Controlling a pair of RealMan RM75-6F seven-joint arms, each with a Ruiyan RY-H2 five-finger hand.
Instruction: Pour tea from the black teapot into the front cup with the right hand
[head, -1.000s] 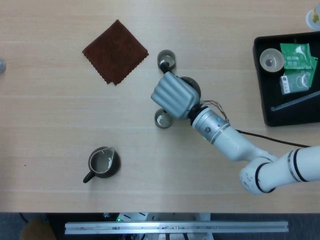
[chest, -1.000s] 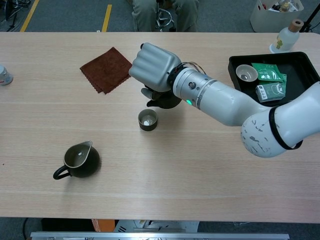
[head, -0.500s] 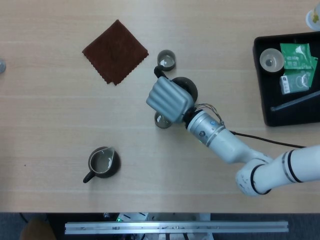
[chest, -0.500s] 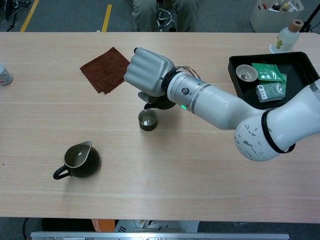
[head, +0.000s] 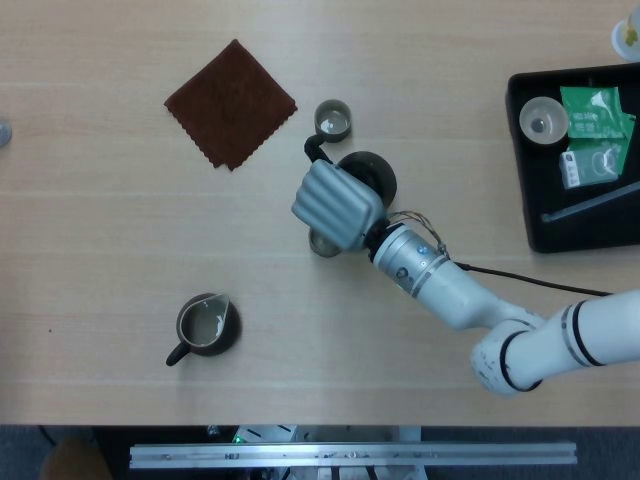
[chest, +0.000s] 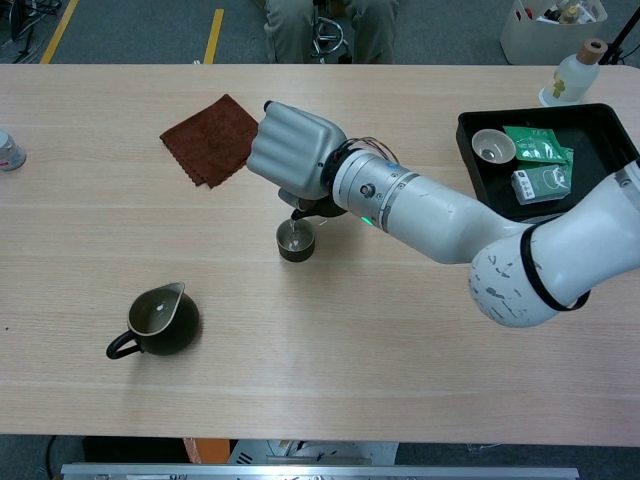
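Front cup (chest: 295, 240) sits on the table (chest: 420, 330) right below the spout, and now a thin stream is running into it. Right hand (chest: 292, 153) stays clenched around the black teapot (head: 366, 176), tipped further over than a moment ago. Beyond, the second cup (head: 333, 119) hasn't budged.
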